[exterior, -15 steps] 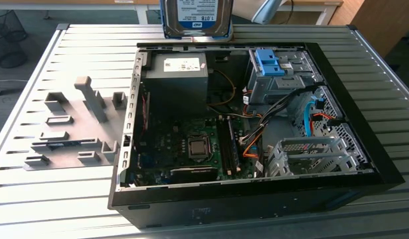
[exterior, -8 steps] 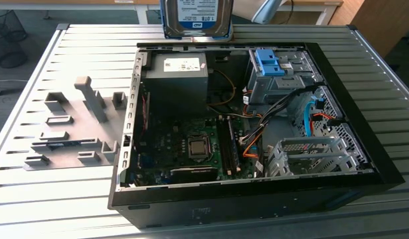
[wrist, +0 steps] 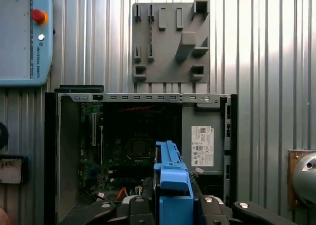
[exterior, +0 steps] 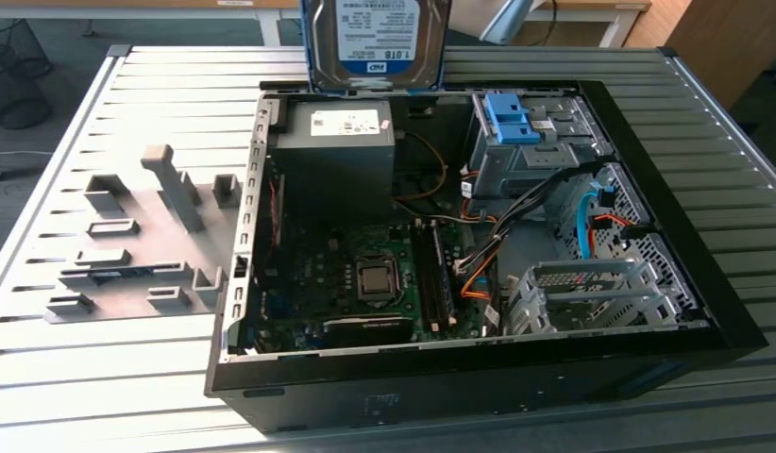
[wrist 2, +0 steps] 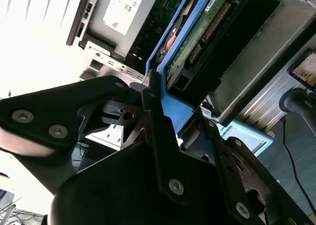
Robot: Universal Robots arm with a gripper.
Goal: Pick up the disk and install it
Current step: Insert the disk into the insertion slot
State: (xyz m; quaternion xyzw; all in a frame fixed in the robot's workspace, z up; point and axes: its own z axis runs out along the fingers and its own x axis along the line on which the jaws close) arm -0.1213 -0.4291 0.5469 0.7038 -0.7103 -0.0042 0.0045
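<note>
The gripper [wrist 2: 174, 106] clamps the blue carrier frame of the disk [wrist 2: 200, 40], with one black finger on each side of the frame in both wrist views. In the exterior view the disk [exterior: 376, 42] hangs upright, label showing, over the far rim of the open computer case [exterior: 463, 387], just above the power supply [exterior: 331, 151], on a slatted metal table [exterior: 124, 387]
</note>
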